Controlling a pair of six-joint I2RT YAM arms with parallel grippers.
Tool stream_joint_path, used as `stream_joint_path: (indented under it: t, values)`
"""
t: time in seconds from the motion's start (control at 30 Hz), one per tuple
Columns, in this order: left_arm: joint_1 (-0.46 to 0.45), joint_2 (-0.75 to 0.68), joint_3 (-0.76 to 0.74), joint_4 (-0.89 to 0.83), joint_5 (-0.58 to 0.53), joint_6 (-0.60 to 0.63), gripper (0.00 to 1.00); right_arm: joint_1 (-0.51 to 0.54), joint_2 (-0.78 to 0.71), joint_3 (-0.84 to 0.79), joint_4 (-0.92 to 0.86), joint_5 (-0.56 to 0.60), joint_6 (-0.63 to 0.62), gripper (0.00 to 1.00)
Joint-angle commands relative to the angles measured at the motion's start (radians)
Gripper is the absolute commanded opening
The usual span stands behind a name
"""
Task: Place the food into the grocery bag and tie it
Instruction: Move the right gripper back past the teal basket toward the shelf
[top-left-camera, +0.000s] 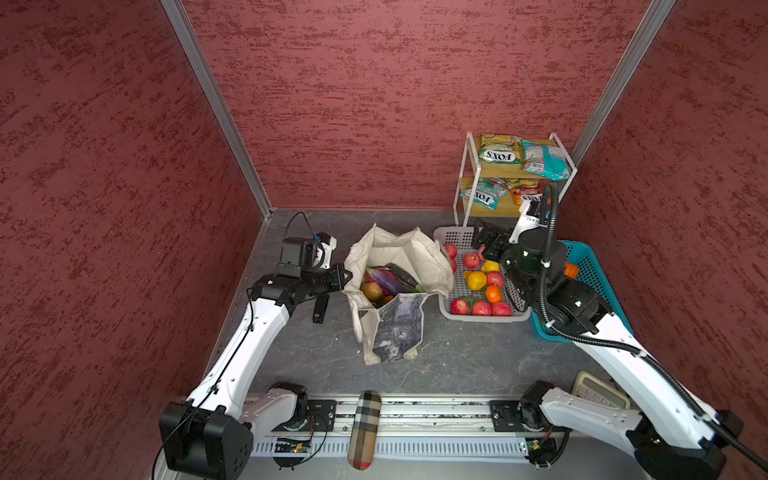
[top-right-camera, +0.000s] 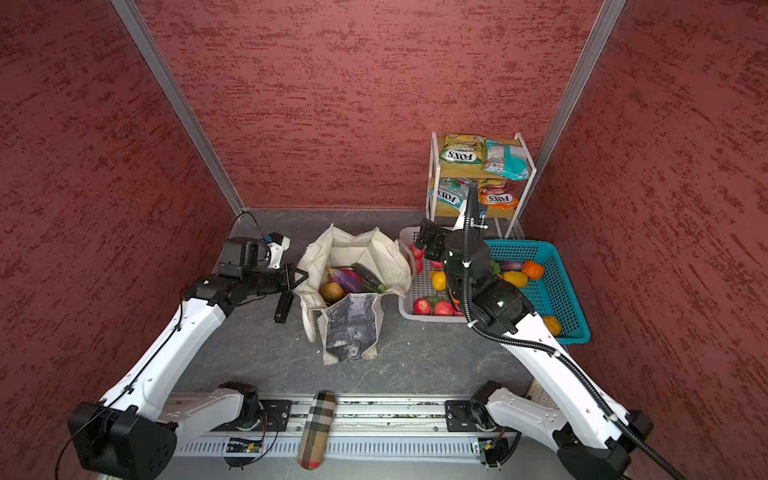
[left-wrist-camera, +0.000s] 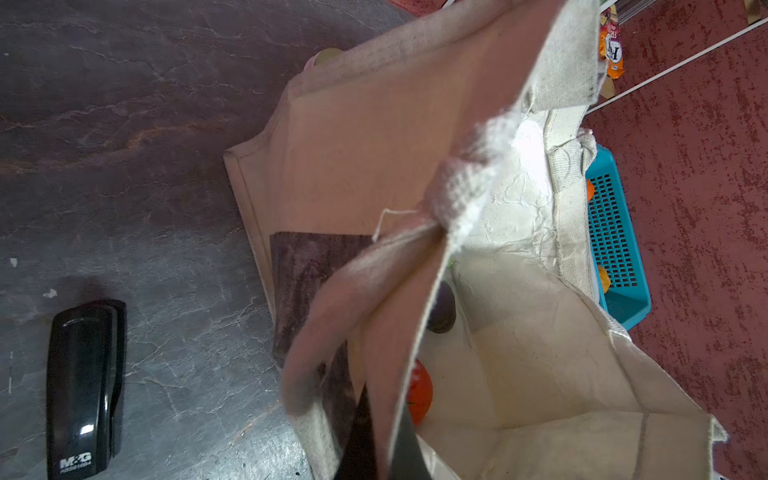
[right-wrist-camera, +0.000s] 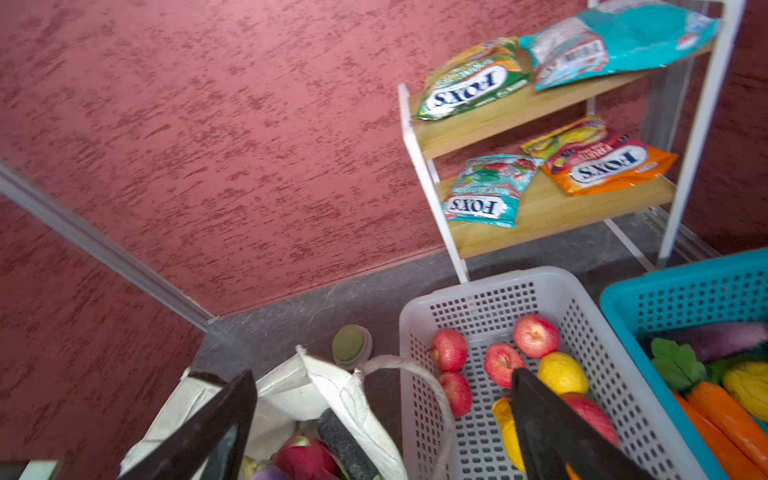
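Basically: left gripper (top-left-camera: 340, 277) clenched on bag (top-left-camera: 415, 249) rim at 9 o'clock, mouth propped open; right gripper (top-left-camera: 484, 241) spread, empty, above basket (top-left-camera: 446, 235) edge at bag's 3 o'clock. Next, apple (top-left-camera: 471, 260) likely needed centred top-down grasp, high carry over rim, drop mid-bag.

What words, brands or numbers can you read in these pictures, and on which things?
"FOX'S": green packet, top shelf.
"FOX'S": small teal packet, lower shelf.
"FOX'S": orange packet, lower shelf.
"M&G": black stapler; the code beneath is too small to read.
Big teal bag, top shelf: barcode and print blurred.
Smaller print on the packets: blurred.
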Motion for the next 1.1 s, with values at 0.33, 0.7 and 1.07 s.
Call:
stream_joint_path:
  t: [0.33, 0.7, 1.07]
  values:
    - [-0.006, -0.007, 0.014, -0.003, 0.001, 0.023, 0.0, -0.377, 0.051, 0.042, -0.054, -0.196, 0.37, 0.75]
    - [0.0, -0.01, 0.015, -0.004, 0.006, 0.023, 0.0, -0.603, 0.206, 0.049, 0.067, -0.338, 0.597, 0.63]
    - [0.013, -0.01, 0.016, -0.007, 0.01, 0.022, 0.0, -0.7, 0.411, 0.0, 0.311, -0.474, 0.767, 0.49]
